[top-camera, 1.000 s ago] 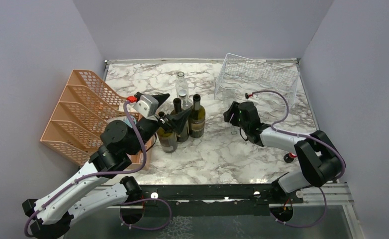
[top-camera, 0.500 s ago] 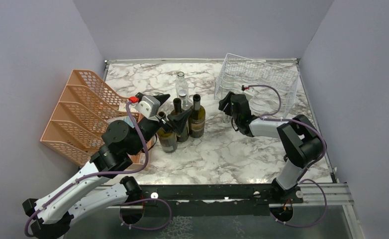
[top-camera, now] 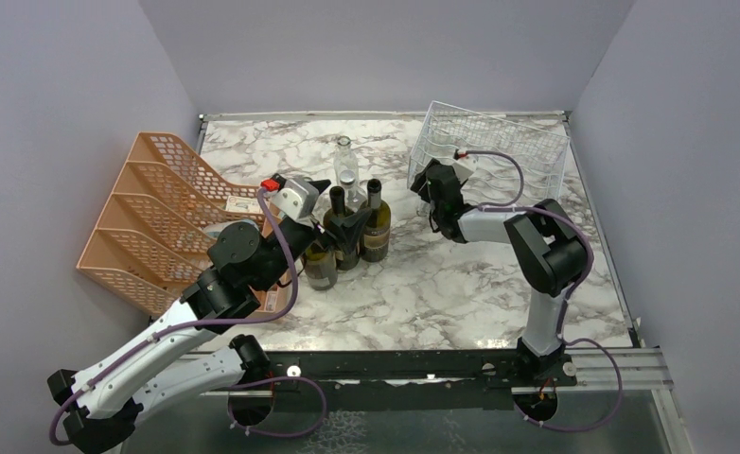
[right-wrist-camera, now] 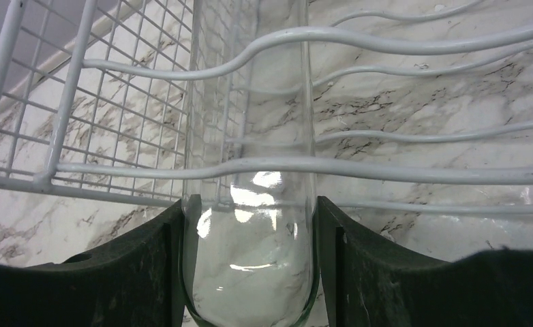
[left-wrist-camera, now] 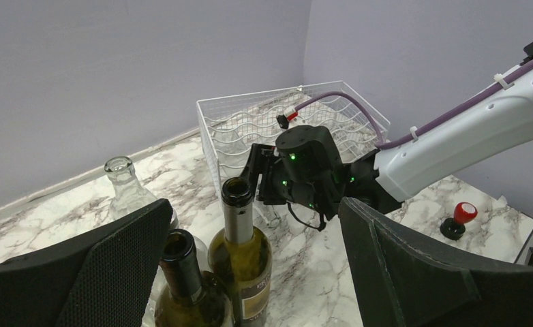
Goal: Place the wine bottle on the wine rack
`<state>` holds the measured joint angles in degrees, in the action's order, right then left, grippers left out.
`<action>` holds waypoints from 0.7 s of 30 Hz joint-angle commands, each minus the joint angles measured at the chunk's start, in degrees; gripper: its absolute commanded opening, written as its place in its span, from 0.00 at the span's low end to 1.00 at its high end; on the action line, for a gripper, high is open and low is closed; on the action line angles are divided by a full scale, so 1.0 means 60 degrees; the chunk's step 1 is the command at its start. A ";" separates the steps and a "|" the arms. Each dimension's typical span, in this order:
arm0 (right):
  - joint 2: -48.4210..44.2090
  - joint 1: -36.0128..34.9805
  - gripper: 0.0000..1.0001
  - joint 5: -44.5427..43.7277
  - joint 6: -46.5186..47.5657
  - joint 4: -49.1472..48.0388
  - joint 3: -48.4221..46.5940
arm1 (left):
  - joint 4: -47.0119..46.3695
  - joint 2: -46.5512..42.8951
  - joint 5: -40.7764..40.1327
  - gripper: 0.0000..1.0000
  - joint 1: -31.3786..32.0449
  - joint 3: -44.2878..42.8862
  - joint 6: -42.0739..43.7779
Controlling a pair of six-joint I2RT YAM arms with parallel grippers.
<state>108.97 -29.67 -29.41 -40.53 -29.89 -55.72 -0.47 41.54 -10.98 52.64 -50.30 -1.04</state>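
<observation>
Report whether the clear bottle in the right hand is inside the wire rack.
Partly in: the clear bottle runs in between wavy wires of the wine rack, its near end clamped in the right hand.

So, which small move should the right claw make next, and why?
Probably slide the clear bottle a little deeper into the wine rack. The right claw grips its wide end outside the rack, while the rest already lies among the wavy wires.

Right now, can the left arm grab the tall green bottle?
Not yet. The left gripper is wide open, its fingers still above and short of the tall green bottle, with nothing in between. A second dark bottle stands close beside it and might get pinched too.
</observation>
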 commanded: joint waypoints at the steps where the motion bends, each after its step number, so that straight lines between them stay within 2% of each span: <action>1: 0.0268 -0.0034 0.21 -0.0968 -0.0418 0.0069 -0.0745 | -0.0152 -0.0111 0.0036 0.99 0.0030 0.0017 -0.0008; 6: 0.0713 -0.0021 0.26 -0.1278 -0.0563 0.0380 -0.1237 | -0.0178 -0.0055 0.0045 0.99 0.0030 0.0003 -0.0006; 9: 0.0913 -0.0020 0.37 -0.1479 -0.0640 0.0467 -0.1388 | -0.0152 -0.0013 0.0022 0.99 0.0030 -0.0002 -0.0017; 15: 0.1240 -0.0013 0.45 -0.1627 -0.0483 0.0452 -0.1635 | -0.0140 0.0070 -0.0059 0.99 0.0030 -0.0011 -0.0030; 21: 0.1511 -0.0006 0.61 -0.1939 -0.0131 0.0411 -0.1771 | -0.0126 0.0106 -0.0123 0.99 0.0030 0.0001 -0.0028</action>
<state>116.20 -29.67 -36.10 -42.96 -25.43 -63.81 -0.47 42.24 -11.00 52.64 -50.30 -1.04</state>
